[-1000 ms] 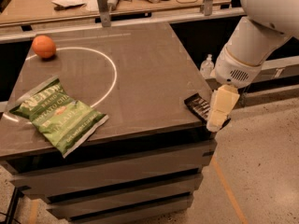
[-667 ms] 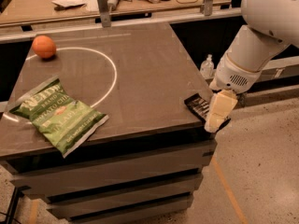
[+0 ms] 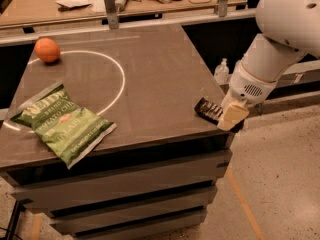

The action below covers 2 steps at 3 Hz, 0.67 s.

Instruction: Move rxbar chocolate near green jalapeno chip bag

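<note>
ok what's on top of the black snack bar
The robot's pale gripper sits over the middle of the small flat black-wrapped snack bar, hiding that part; contact cannot be seen. Its left part is uncovered, on the dark grey table.

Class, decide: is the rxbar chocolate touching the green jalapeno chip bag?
Apart. The camera view shows bare table between the rxbar chocolate at the right edge and the green jalapeno chip bag at front left. The gripper is at the bar's middle.
</note>
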### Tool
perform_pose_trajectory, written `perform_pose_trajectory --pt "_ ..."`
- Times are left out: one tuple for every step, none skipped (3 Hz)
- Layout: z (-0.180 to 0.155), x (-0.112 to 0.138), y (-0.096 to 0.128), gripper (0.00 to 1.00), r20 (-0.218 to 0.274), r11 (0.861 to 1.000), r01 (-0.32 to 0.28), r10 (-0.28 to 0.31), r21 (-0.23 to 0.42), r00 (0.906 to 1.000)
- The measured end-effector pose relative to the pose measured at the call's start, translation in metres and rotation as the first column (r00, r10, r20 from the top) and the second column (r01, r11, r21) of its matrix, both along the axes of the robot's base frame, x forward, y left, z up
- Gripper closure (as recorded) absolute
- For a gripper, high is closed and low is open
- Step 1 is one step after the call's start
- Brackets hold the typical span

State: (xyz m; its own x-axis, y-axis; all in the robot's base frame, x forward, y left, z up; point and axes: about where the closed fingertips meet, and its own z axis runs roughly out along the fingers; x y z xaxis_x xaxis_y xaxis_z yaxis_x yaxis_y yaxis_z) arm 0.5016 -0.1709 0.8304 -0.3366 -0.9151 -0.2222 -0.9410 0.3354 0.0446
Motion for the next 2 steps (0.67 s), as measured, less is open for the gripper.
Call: perform_pose_trajectory --pt "0.0034 0.0000 0.0001 0.88 0.000 1.000 0.000 0.000 0.000 1.0000" --pt "0.0071 0.0008 0.0050 1.00 0.018 1.000 -0.017 0.018 -0.018 0.9997"
